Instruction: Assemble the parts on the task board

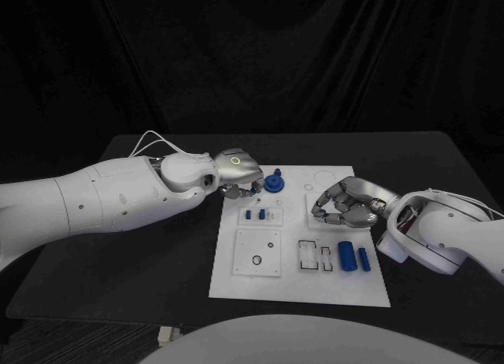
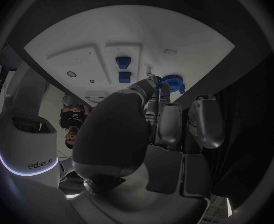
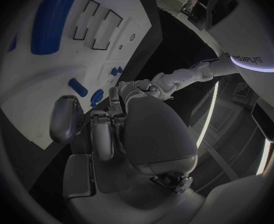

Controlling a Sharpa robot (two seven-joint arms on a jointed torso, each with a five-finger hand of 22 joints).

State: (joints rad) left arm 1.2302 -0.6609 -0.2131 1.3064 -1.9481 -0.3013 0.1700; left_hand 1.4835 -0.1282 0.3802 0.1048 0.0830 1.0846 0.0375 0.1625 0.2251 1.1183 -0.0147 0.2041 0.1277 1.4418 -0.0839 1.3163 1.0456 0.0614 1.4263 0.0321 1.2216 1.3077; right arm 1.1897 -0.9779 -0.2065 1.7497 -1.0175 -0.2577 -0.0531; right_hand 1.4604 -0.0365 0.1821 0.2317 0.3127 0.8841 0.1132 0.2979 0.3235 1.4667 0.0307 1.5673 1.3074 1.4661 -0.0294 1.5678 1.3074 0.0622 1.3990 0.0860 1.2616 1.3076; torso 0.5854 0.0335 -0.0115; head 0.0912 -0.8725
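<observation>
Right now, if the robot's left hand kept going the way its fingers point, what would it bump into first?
Probably the blue gear. The left hand points at it across the task board, fingertips right beside it; whether they already touch is unclear.

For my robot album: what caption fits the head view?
Left hand at a blue gear on the white task board.

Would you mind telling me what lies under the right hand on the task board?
The right hand hovers, fingers curled, over the task board at its right side. A raised white block edge shows beside its fingers; whatever lies directly beneath the palm is covered.
</observation>
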